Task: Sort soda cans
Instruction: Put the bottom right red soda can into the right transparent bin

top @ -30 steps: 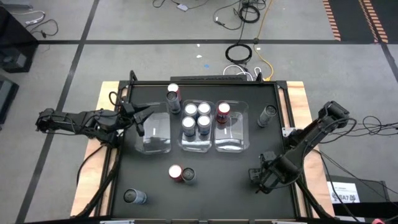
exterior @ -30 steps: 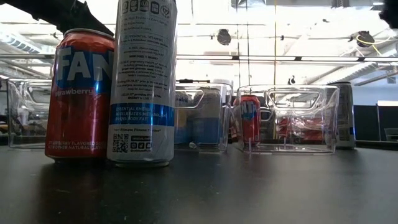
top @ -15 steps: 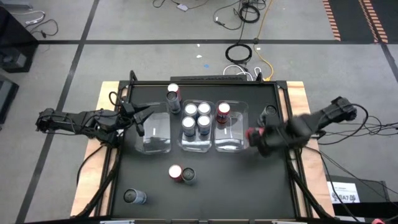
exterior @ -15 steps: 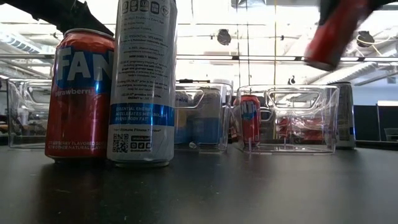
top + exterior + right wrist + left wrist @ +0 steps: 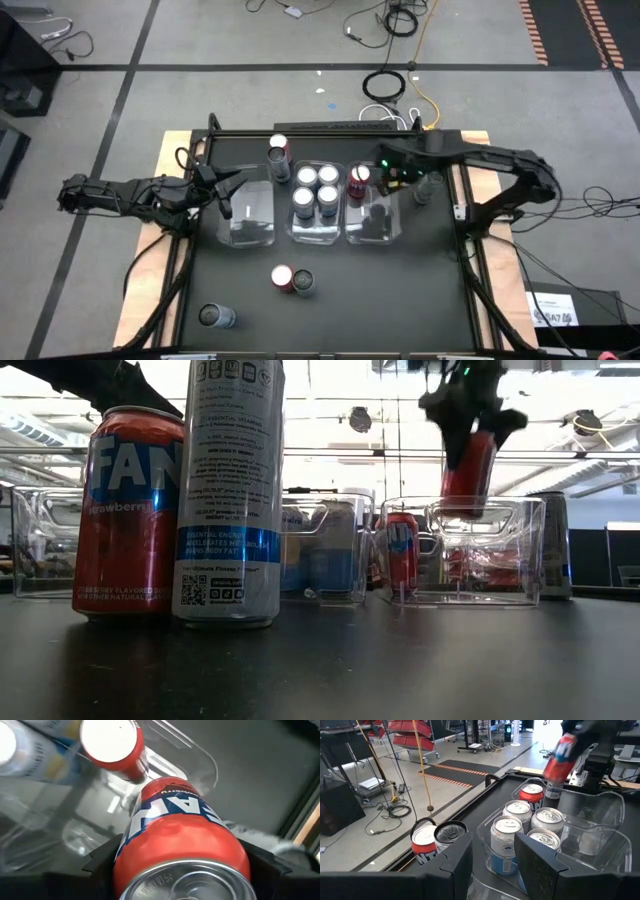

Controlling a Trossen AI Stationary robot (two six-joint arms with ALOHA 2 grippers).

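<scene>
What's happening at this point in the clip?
The robot is sorting cans into clear bins. The right gripper holds a red can in the air above the right bin, which already has one red can in it. The middle bin holds four blue-silver cans. The left gripper sits over the left bin, holding nothing. Several cans still stand loose on the table.

Two dark jointed arms (matte black, seemingly cable-wrapped) ending in blocky black jaws.
</scene>
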